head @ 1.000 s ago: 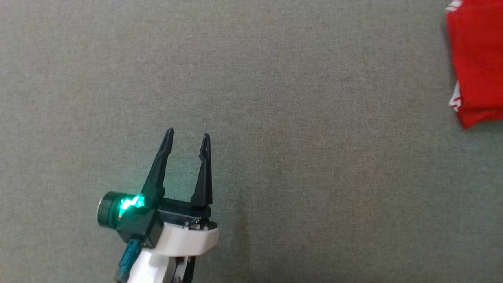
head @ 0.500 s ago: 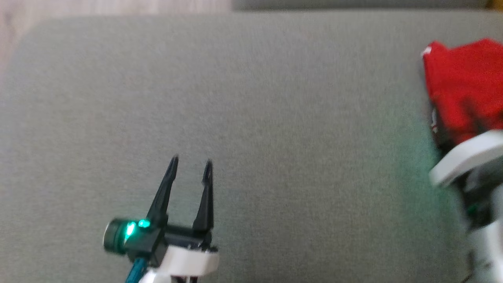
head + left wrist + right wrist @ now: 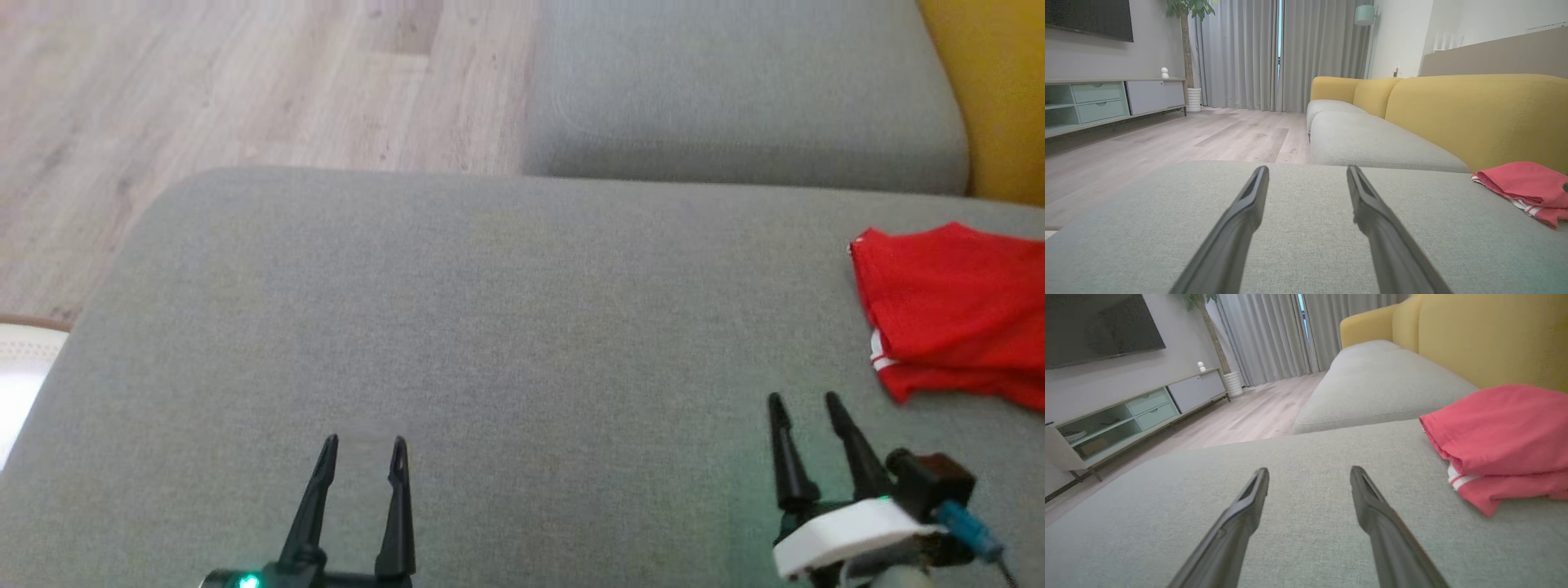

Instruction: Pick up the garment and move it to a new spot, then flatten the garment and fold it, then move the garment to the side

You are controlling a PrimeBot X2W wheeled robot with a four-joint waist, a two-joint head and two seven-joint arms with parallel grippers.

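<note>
On the cushion [image 3: 490, 286], far right, lay the folded garment [image 3: 955, 310]. Left gripper [image 3: 364, 442] and right gripper [image 3: 802, 398] stood parted, empty; a stray sweep could unfold it.

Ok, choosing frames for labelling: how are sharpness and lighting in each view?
Head view: slightly soft, with a green glow on the grey cushion beside the right gripper; the red garment runs off the right edge. Left wrist view: daylight bright between the curtains. Right wrist view: garment crisp, own fingers soft towards the bottom edge.
</note>
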